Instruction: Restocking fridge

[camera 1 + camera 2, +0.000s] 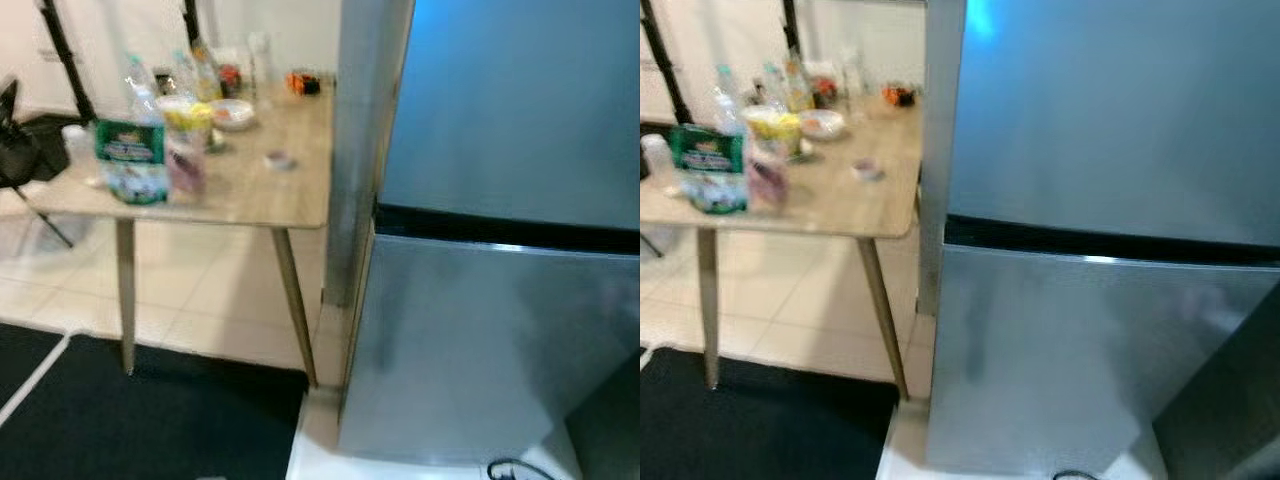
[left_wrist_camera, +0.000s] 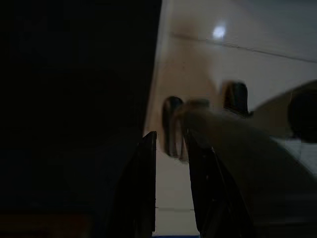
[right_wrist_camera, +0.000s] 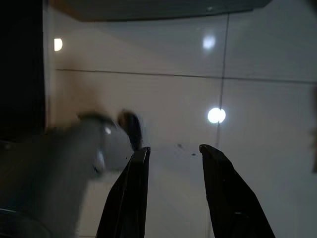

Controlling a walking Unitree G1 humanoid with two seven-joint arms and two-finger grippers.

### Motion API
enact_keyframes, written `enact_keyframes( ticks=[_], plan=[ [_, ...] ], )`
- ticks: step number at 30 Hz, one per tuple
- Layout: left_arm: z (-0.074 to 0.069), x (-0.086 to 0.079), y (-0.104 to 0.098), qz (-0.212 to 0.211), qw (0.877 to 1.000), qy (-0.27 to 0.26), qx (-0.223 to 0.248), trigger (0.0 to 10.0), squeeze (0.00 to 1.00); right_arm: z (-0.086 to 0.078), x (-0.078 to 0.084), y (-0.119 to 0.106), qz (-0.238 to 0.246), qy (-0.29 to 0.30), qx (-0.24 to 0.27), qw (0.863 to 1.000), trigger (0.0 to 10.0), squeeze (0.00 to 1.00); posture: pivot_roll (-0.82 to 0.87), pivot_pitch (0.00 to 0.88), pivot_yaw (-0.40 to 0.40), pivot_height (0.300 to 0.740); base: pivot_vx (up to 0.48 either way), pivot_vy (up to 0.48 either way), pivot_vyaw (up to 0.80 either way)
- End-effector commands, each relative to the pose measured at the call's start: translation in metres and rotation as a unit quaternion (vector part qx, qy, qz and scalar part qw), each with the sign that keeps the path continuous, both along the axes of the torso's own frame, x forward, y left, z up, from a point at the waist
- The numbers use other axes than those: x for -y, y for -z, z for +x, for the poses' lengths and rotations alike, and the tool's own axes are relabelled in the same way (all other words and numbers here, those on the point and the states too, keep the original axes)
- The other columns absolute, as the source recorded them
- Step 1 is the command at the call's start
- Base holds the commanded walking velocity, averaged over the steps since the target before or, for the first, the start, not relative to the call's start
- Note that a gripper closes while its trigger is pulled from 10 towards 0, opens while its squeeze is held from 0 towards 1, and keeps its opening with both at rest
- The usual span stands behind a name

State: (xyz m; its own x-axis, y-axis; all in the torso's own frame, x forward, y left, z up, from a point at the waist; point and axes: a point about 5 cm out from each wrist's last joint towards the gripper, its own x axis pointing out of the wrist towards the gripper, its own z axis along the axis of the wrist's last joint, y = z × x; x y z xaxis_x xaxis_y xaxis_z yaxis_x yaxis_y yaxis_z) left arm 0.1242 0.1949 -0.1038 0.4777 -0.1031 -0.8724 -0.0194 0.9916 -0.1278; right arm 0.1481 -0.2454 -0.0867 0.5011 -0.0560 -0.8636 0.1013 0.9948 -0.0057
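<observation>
Fridge: the silver fridge [image 1: 500, 250] takes the whole 3 o'clock side of the head view, both doors closed, a dark seam running between the upper and lower door.
Table: a wooden table [image 1: 250, 195] stands at 10 o'clock, just beside the fridge's left edge, on slim legs over pale floor tiles [image 1: 200, 290].
Stock on the table: a green-labelled pouch [image 1: 130, 160] sits at the near left corner, with a pink-labelled item [image 1: 186, 165] touching its right side; the picture is blurred, so the labels can't be read.
Further back: a yellow-topped container [image 1: 188, 115], a small white bowl [image 1: 233, 113], a few bottles [image 1: 205, 70] and an orange object [image 1: 303, 83] toward 12 o'clock; one small round thing [image 1: 278, 158] lies alone near the table's middle.
Floor: a black mat [image 1: 150, 420] covers 7 o'clock, and a black cable [image 1: 510, 468] curls at 5 o'clock by the fridge base.
Left gripper: left gripper [image 2: 171, 148] hangs over the edge where the dark mat meets the pale tile, fingers [image 2: 141, 188] released with a narrow gap, holding nothing.
Right gripper: right gripper [image 3: 171, 153] hangs over glossy pale tile with light spots, fingers [image 3: 225, 193] spread apart, holding nothing.
</observation>
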Motion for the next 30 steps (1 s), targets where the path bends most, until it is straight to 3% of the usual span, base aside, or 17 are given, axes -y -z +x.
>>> enact_keyframes(
  ticks=[1,7,12,18,23,24,27,30],
  plan=[
    [-0.008,0.003,0.003,-0.002,1.000,-0.003,-0.012,10.0,0.00,0.006,0.004,-0.004,-0.002,0.010,0.017,1.000,10.0,0.00,-0.07,0.029,0.002,0.740,0.270,0.000,0.00],
    [-0.007,0.001,0.002,0.000,1.000,-0.016,-0.009,10.0,0.00,0.016,0.003,-0.008,0.013,0.014,0.045,0.999,10.0,0.00,-0.07,0.030,-0.001,0.740,0.000,0.000,0.00],
    [-0.007,0.001,0.003,0.000,1.000,-0.014,-0.009,10.0,0.00,0.030,0.002,-0.017,0.055,0.033,0.101,0.993,10.0,0.00,-0.07,0.030,-0.001,0.740,0.000,0.000,0.00],
    [-0.009,0.003,0.003,-0.001,1.000,-0.012,-0.012,10.0,0.00,0.070,0.002,-0.044,0.146,0.067,0.223,0.961,10.0,0.00,-0.07,0.033,-0.002,0.740,0.000,0.000,0.00],
    [-0.009,0.003,0.003,-0.001,1.000,-0.011,-0.012,10.0,0.00,0.090,0.003,-0.060,0.160,0.069,0.268,0.947,10.0,0.00,-0.07,0.030,-0.005,0.740,0.000,0.000,0.00],
    [-0.009,0.003,0.003,-0.001,1.000,-0.009,-0.013,10.0,0.00,0.106,0.007,-0.074,0.148,0.074,0.304,0.938,10.0,0.00,-0.07,0.032,-0.003,0.740,0.000,0.000,0.00],
    [-0.010,0.003,0.004,-0.001,1.000,-0.008,-0.013,10.0,0.00,0.121,0.009,-0.087,0.143,0.085,0.336,0.927,10.0,0.00,-0.07,0.028,-0.004,0.740,0.000,0.000,0.00],
    [-0.010,0.003,0.004,-0.001,1.000,-0.008,-0.013,10.0,0.00,0.129,0.007,-0.095,0.147,0.080,0.352,0.921,10.0,0.00,-0.07,0.028,-0.004,0.740,0.000,0.000,0.00]
  ],
)
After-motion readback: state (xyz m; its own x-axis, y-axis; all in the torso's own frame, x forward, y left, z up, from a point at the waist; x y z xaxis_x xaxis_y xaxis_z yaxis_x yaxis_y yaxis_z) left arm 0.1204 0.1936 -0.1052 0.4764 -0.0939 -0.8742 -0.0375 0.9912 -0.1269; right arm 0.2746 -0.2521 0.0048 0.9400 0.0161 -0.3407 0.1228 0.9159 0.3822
